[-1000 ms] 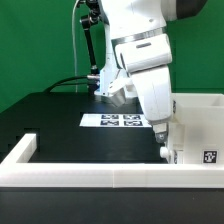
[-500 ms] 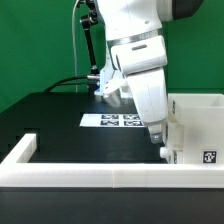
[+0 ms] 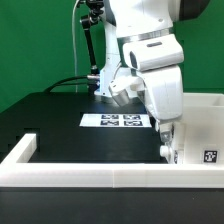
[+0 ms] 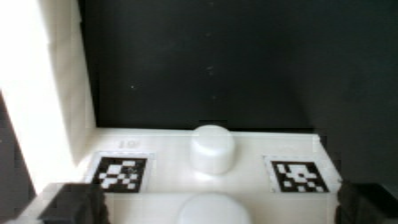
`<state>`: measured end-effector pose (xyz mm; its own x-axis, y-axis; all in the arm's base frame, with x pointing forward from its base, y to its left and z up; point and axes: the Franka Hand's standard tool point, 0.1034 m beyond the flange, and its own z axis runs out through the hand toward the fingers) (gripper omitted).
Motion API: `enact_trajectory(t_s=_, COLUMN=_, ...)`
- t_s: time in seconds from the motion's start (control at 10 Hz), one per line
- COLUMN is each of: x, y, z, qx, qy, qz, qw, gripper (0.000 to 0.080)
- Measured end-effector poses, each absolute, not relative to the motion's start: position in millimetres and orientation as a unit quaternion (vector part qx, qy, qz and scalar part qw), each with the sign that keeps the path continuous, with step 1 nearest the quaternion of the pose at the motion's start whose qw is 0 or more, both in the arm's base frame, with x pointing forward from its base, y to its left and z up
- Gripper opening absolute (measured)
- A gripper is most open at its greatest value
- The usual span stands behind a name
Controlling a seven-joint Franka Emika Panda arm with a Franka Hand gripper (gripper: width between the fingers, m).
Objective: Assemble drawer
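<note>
The drawer's white housing (image 3: 200, 125) stands at the exterior view's right, with a tag low on its front. My gripper (image 3: 166, 148) hangs low at the housing's left edge. In the wrist view my gripper (image 4: 222, 210) is open. Its dark fingers (image 4: 71, 205) stand wide apart on either side of a white drawer piece (image 4: 214, 185). That piece has a rounded knob (image 4: 214, 148) and a tag on each side of the knob. I cannot tell whether the fingers touch the piece. The trays are not clearly shown as separate parts.
The marker board (image 3: 118, 121) lies on the black table behind the gripper. A low white rail (image 3: 90, 166) edges the table's front and left side. A white wall (image 4: 45, 100) runs beside the piece in the wrist view. Cables hang at the back.
The arm has shifted toward the exterior view's right, but the gripper has stayed about where it was. The housing's tag has stayed in place.
</note>
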<state>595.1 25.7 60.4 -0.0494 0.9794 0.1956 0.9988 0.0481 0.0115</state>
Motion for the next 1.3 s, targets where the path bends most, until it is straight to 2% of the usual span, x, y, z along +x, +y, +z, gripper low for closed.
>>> enact_trajectory(t_s=0.7, x=604, y=36, z=63.5, qx=-0.733, qy=-0.674, qz=-0.067, qw=0.059, gripper=0.0649)
enact_trajectory(t_s=0.8, x=601, y=22, z=62.5, qx=-0.711, qy=-0.697, qz=-0.061, qw=0.066, gripper=0.0649)
enact_trajectory(t_s=0.9, x=593, y=-10, z=59.1, qx=-0.707, qy=-0.701, qz=-0.053, qw=0.077, gripper=0.0649)
enact_trajectory(t_s=1.0, x=588, y=-32, z=59.6, qx=-0.712, qy=-0.696, qz=-0.05, qw=0.078, gripper=0.0649)
enact_trajectory(t_s=1.2, x=583, y=-50, z=67.3, qx=-0.722, qy=-0.687, qz=-0.051, qw=0.069, gripper=0.0649)
enact_trajectory(t_s=1.3, x=583, y=-48, z=65.4, qx=-0.721, qy=-0.688, qz=-0.051, qw=0.071, gripper=0.0649)
